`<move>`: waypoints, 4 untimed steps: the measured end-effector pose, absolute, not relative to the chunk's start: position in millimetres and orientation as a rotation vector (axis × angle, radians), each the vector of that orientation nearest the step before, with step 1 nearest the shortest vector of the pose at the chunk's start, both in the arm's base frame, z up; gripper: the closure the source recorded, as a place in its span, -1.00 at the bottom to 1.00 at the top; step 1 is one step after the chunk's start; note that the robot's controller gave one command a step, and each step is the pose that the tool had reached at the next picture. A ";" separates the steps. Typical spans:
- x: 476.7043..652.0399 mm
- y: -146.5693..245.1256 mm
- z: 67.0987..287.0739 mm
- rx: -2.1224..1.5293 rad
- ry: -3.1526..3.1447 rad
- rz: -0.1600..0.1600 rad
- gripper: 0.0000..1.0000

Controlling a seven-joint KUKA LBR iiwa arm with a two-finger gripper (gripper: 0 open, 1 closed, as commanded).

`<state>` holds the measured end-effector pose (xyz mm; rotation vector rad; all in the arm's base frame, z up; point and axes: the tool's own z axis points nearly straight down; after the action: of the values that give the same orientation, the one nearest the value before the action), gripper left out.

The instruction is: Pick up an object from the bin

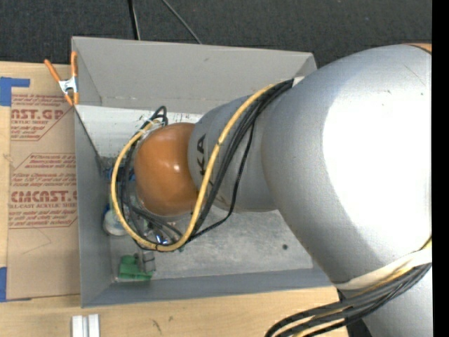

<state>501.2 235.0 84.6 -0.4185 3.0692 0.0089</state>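
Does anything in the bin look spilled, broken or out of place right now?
Nothing stands out. A small green thing lies in the bin's lower-left corner and a pale one sits by the left wall; the arm hides much of the rest.

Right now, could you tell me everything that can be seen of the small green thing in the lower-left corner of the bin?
The green thing is small, bright green and angular, and seems to lie flat. It looks like plastic, but its kind is unclear. It lies on the floor of the bin, in the lower-left corner, close to the front wall. The robot's looped cables hang just above it in the view; I cannot tell whether they touch it.
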 end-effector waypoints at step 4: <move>490.4 250.0 82.5 -0.229 3.096 0.030 -1.00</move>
<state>490.4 250.0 82.5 -0.2288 3.0960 0.0299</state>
